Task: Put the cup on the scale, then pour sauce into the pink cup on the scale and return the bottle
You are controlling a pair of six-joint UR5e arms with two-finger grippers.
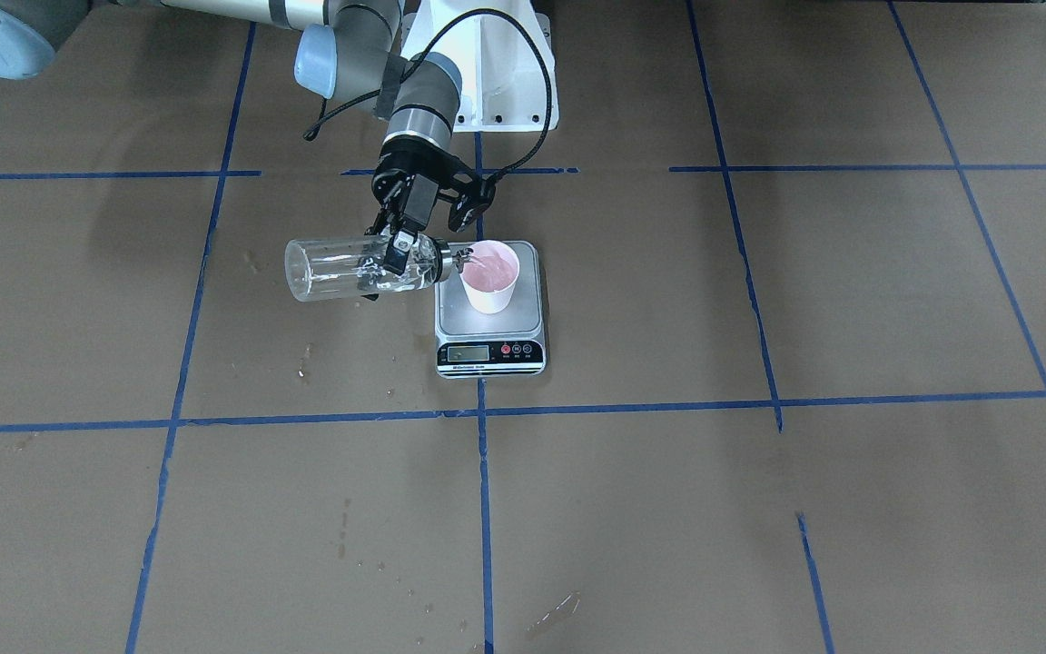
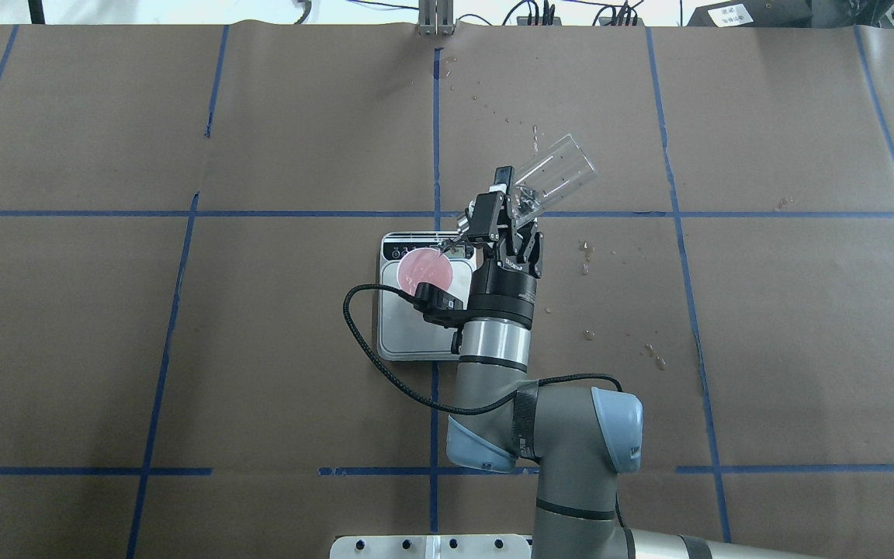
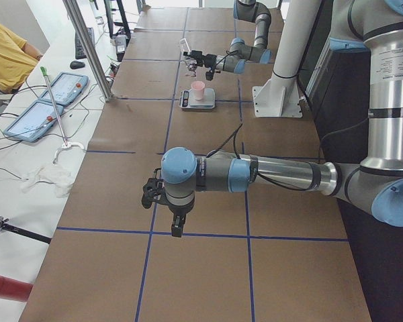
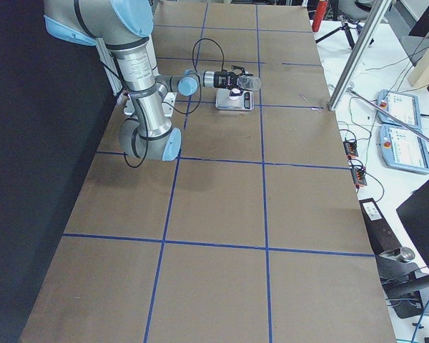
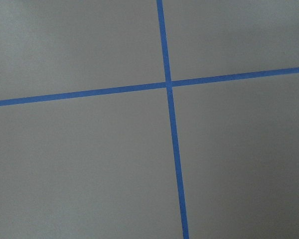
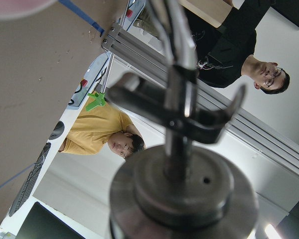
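The pink cup (image 1: 490,272) stands upright on the steel platform of the scale (image 1: 523,320), also seen in the overhead view as cup (image 2: 424,269) and scale (image 2: 408,334). My right gripper (image 1: 396,254) is shut on the clear glass bottle (image 1: 350,268), which lies about level. Its silver cap and spout (image 1: 459,260) point over the cup's rim. Clear sauce (image 1: 369,277) glints inside the bottle; I cannot make out a stream. The right wrist view shows the cap (image 6: 182,184) close up. My left gripper (image 3: 164,201) hangs over the table far from the scale; I cannot tell whether it is open.
Brown paper with blue tape lines (image 1: 482,413) covers the table. Drops and stains lie on the paper to the right of the scale (image 2: 587,256). An operator (image 3: 7,54), tablets (image 3: 33,121) and a metal post (image 3: 87,47) stand beyond the table's far edge.
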